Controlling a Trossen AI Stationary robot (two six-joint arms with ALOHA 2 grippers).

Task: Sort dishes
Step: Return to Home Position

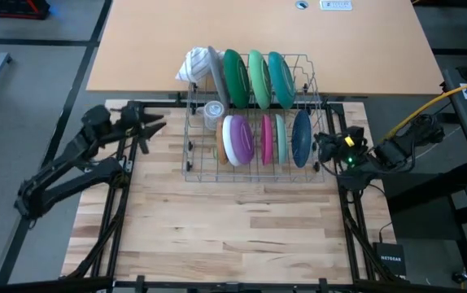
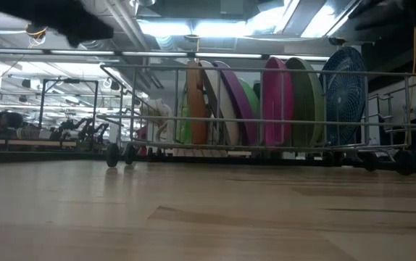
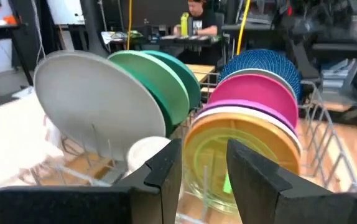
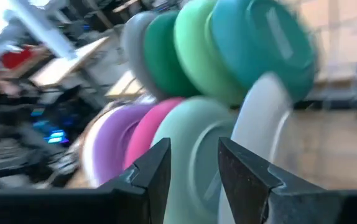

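A wire dish rack (image 1: 325,104) stands at the far middle of the wooden table, with the dishes on edge in its slots. The far row holds a grey plate (image 1: 217,73), a dark green one (image 1: 234,77), a light green one (image 1: 258,77) and a teal one (image 1: 281,77). The near row holds tan (image 1: 220,140), purple (image 1: 239,138), pink (image 1: 267,138), pale green (image 1: 280,138) and blue (image 1: 300,137) dishes. My left gripper (image 1: 157,126) (image 3: 203,163) hovers open to the left of the rack. My right gripper (image 1: 320,146) (image 4: 194,163) is open at the rack's right end, facing the dishes.
A small clear glass (image 1: 212,111) sits inside the rack's left part, and a striped white cloth (image 1: 194,63) lies at its far left corner. The bare wooden tabletop (image 1: 242,228) stretches toward the near edge. Cables (image 1: 416,122) trail off to the right. A person (image 3: 197,18) sits in the room beyond.
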